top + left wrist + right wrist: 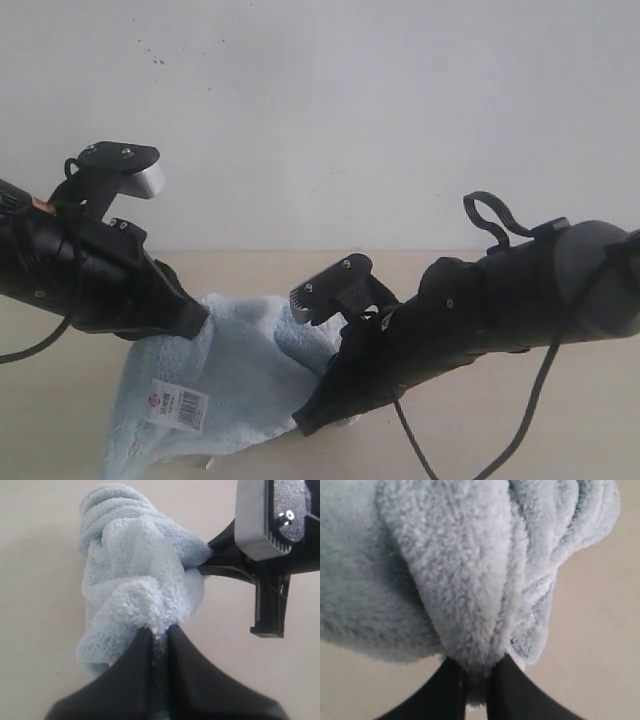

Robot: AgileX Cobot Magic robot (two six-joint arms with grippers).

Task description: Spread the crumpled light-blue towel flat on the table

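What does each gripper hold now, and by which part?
Both hold the towel. The left gripper pinches one bunched fold, the right gripper another; whether edge or corner cannot be told.

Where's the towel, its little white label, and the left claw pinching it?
towel (250, 350), exterior view, fluffy middle.
label (178, 404), exterior view, printed face.
left gripper (159, 632), left wrist view, midway between fingertips.

We hold our left arm (100, 280) and right arm (480, 310) low, angled toward each other. Our left gripper (160, 630) and right gripper (479, 666) each pinch a fold of the towel (135, 580) tight.
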